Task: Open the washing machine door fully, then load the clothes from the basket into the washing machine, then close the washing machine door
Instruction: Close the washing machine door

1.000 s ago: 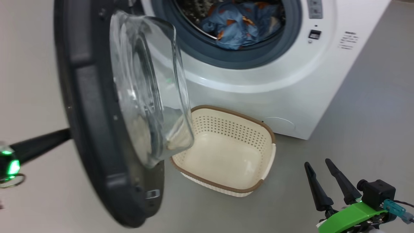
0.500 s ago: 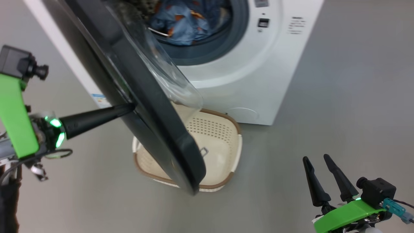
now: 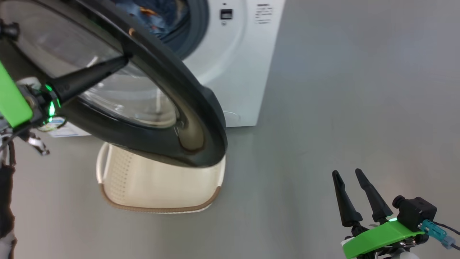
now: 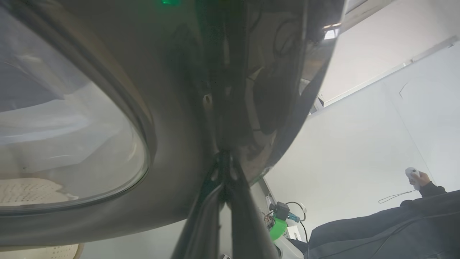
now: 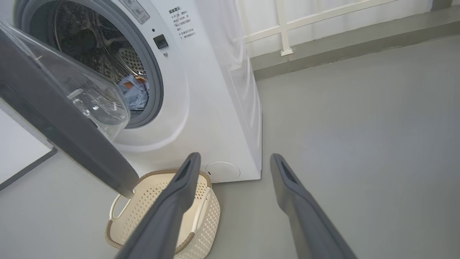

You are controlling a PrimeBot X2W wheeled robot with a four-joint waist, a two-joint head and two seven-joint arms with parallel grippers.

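Note:
The washing machine door (image 3: 201, 108), black-rimmed with a glass centre, stands half open in front of the white washing machine (image 3: 233, 64). My left gripper (image 3: 122, 61) is shut, its tip resting on the door's outer rim (image 4: 179, 126); the left wrist view shows the joined fingertips (image 4: 224, 156) against the glossy black. The light blue clothes (image 5: 136, 93) lie inside the drum. Under the door, the cream basket (image 3: 158, 208) sits on the floor, and what shows of its inside is bare. My right gripper (image 3: 348, 173) hangs open at the lower right, far from everything; its fingers (image 5: 235, 158) frame mostly bare floor.
Grey floor stretches to the right of the machine (image 5: 215, 108). Behind it runs a wall with a white rail (image 5: 284, 28). In the left wrist view a person's hand (image 4: 413, 176) holds a white controller, with a dark sleeve (image 4: 377, 230) below it.
The door has swung from wide open toward the machine, with my shut left gripper pressed on its outer side. The head camera has turned, shifting the whole picture left. The right gripper has also moved.

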